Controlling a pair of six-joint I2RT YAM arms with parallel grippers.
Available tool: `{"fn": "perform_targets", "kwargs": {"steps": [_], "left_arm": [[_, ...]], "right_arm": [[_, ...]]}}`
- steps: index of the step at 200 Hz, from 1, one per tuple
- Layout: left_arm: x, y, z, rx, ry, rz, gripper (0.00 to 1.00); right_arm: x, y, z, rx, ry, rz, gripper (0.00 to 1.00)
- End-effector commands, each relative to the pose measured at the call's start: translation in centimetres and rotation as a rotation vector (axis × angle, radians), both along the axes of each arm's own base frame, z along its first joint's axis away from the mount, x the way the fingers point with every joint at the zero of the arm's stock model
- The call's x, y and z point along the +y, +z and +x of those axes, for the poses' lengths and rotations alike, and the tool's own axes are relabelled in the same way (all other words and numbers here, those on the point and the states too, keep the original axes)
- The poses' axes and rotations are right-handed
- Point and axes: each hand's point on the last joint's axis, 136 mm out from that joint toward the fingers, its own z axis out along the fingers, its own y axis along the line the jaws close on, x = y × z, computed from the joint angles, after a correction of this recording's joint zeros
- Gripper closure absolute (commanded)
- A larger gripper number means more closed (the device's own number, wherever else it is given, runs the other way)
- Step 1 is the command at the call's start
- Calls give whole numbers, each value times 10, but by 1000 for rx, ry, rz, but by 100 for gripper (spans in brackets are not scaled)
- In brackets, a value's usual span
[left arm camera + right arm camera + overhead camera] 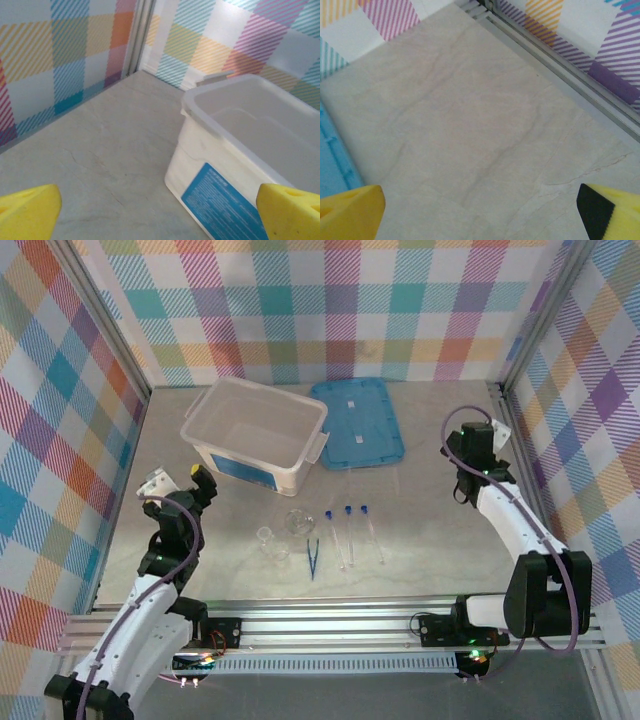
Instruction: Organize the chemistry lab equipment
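Tubes point(350, 535), a beaker, a flask and tweezers point(312, 558) are laid on the table point(430, 510) between both arms, near the tub point(255, 430). Both the left tool point(157, 202) and right tool point(480, 202) are held released, empty.

Three thin clear tubes point(350, 535) with blue caps lie flat and side by side on the worktop, caps at the far end, between the left pincer point(200, 480) and the right pincer point(478, 434) and nearer the arm bases than both. On the side toward the left pincer, slim dark-blue tweezers point(312, 558) lie alongside the tubes. Closer still to the left pincer stand a small clear glass beaker point(268, 538) and a flask point(296, 521), close together.
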Motion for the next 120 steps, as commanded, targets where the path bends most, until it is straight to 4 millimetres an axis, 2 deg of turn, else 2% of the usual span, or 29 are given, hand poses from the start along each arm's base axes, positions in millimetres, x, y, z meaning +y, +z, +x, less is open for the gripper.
{"fn": "perform_targets", "kwargs": {"steps": [1, 37, 59, 89, 120], "left_arm": [[-23, 5, -2, 62, -97, -8, 0], [-70, 39, 7, 49, -274, 29, 0], [-112, 47, 14, 80, -417, 54, 0], [-172, 41, 11, 131, -600, 81, 10], [-232, 33, -3, 170, -761, 124, 18]], "right_arm": [[23, -15, -28, 143, 63, 21, 1], [80, -11, -44, 156, 302, 15, 1], [115, -17, -59, 209, 433, 7, 1], [152, -43, -85, 331, 582, 69, 0], [178, -65, -110, 427, 692, 62, 2]]}}
